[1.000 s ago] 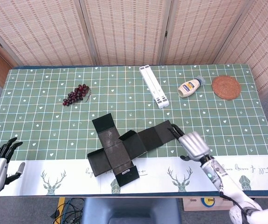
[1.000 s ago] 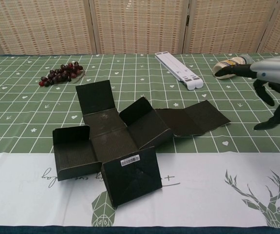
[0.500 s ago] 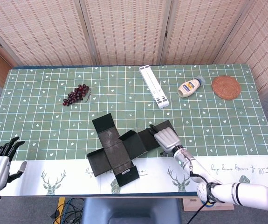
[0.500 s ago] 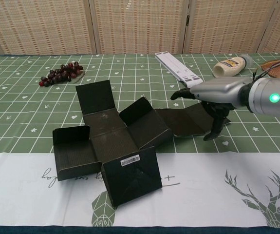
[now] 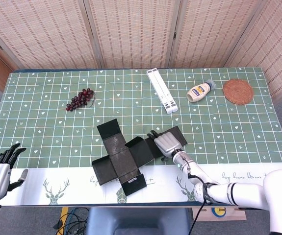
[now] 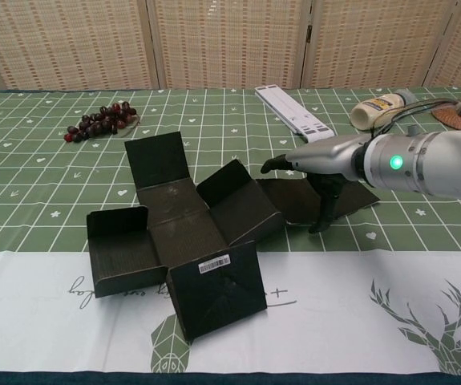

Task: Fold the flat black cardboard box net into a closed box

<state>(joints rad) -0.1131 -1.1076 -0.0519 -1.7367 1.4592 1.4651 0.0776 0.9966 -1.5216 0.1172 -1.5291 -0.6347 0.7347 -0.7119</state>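
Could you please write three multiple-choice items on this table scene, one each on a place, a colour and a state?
1. Where does the right robot hand hover?
A. over the grapes
B. over the box net's long right-side flap
C. over the coaster

2. What colour is the round coaster?
A. reddish-brown
B. blue
C. white

3. How is the box net now?
A. closed into a box
B. completely flat
C. open, some flaps tilted up

Answers: 1 B, the robot hand sits above that flap in both views. 2 A, seen in the head view. 3 C, the chest view shows raised flaps around an open base.
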